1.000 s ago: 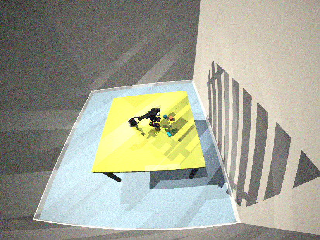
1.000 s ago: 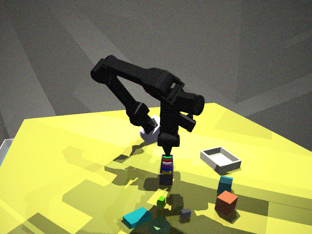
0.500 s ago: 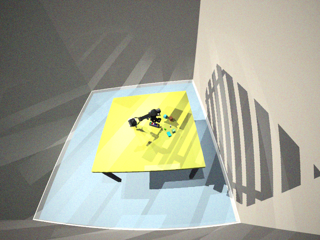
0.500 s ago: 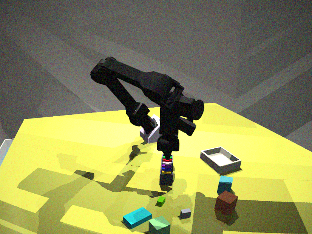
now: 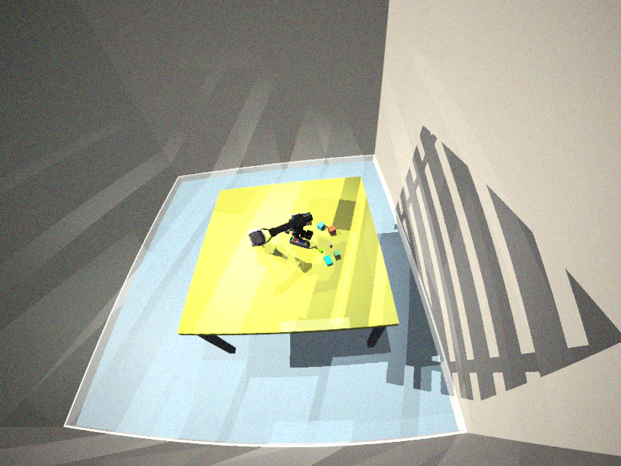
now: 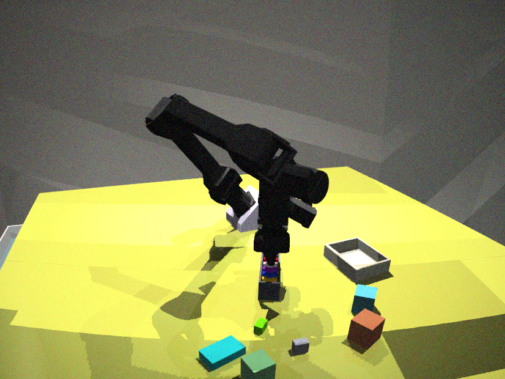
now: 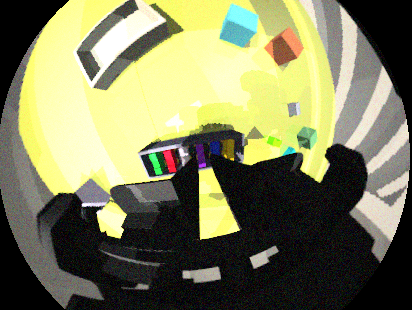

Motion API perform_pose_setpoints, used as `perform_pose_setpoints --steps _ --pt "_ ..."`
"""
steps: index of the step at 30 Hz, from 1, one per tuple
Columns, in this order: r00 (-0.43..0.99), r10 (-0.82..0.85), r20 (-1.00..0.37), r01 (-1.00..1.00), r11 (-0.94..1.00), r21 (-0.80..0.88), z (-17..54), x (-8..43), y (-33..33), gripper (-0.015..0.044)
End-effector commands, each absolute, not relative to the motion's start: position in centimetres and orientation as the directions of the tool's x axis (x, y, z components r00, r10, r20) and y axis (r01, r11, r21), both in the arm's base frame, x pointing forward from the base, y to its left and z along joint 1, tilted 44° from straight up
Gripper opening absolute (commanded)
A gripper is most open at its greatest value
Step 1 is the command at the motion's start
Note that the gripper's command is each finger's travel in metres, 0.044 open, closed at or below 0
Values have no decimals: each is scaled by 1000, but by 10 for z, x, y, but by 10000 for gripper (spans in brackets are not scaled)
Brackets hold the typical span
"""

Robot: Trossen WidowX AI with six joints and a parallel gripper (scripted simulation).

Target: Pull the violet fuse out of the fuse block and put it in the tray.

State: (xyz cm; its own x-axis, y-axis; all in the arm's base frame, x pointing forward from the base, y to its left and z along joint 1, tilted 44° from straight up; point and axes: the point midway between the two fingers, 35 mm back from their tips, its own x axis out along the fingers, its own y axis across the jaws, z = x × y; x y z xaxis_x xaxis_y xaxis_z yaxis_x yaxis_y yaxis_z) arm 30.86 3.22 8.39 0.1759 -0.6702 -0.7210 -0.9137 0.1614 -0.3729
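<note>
The hand hangs directly above the fuse block, with the tray to its right.

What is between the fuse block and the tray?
Only bare yellow table lies between the fuse block and the tray. The exterior view shows it best; the blocks sit nearer the camera.

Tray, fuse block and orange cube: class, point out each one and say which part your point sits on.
tray (image 6: 337, 252): exterior view, on its near left wall.
fuse block (image 6: 268, 291): exterior view, on its dark front face.
orange cube (image 6: 368, 318): exterior view, on its top face.
</note>
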Motion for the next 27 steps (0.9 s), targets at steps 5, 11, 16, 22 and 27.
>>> perform_pose_setpoints --steps 5,11,16,22,27 --pt "170 -677 -716 -917 159 -367 79 308 26 74" --pt "170 -677 -716 -917 159 -367 79 308 26 74" --pt "170 -677 -716 -917 159 -367 78 308 26 74" --pt "170 -677 -716 -917 159 -367 75 309 23 74" --pt "170 -677 -716 -916 159 -367 72 310 19 74"
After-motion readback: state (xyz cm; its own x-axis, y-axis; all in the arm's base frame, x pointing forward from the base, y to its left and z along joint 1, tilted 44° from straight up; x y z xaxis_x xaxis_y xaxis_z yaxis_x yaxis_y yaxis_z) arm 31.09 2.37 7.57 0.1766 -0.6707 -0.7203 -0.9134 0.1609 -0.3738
